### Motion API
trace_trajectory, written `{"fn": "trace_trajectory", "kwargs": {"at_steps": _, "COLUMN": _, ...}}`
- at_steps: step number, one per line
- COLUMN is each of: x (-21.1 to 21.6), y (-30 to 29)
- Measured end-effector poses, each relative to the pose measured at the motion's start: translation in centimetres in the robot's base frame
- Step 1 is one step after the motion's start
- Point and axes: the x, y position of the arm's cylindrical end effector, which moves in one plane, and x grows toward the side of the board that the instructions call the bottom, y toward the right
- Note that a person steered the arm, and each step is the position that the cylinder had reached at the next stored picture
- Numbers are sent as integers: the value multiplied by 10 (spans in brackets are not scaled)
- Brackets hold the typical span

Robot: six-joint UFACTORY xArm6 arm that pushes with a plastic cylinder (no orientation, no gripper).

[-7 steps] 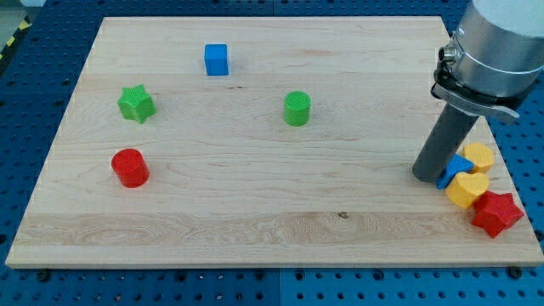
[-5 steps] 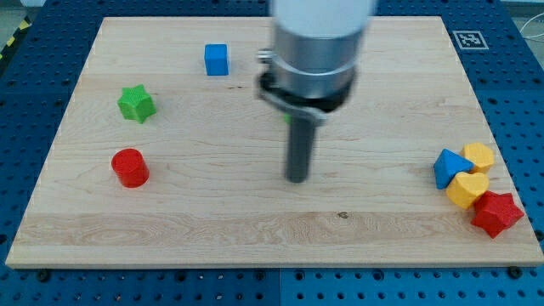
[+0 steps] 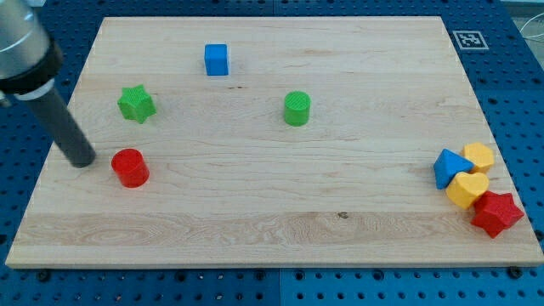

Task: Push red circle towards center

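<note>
The red circle sits on the wooden board at the view's left, below the green star. My tip rests on the board just left of the red circle, a small gap apart from it. The rod slants up to the view's top left.
A blue cube lies near the view's top. A green circle is near the middle. At the right edge cluster a blue triangle, two yellow blocks and a red star.
My tip swept from the right-edge cluster across the board's middle to the left side, ending beside the red circle. No block has moved.
</note>
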Motion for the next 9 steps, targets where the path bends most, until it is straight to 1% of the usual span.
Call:
{"fn": "trace_trajectory", "kwargs": {"at_steps": 1, "x": 47, "y": 34}}
{"fn": "trace_trajectory", "kwargs": {"at_steps": 2, "x": 62, "y": 74}}
{"fn": "trace_trajectory", "kwargs": {"at_steps": 3, "x": 46, "y": 75}}
{"fn": "trace_trajectory", "kwargs": {"at_steps": 5, "x": 31, "y": 11}}
{"fn": "trace_trajectory", "kwargs": {"at_steps": 6, "x": 1, "y": 0}}
{"fn": "trace_trajectory", "kwargs": {"at_steps": 7, "x": -6, "y": 36}}
{"fn": "trace_trajectory", "kwargs": {"at_steps": 8, "x": 20, "y": 68}}
{"fn": "trace_trajectory", "kwargs": {"at_steps": 9, "x": 30, "y": 109}}
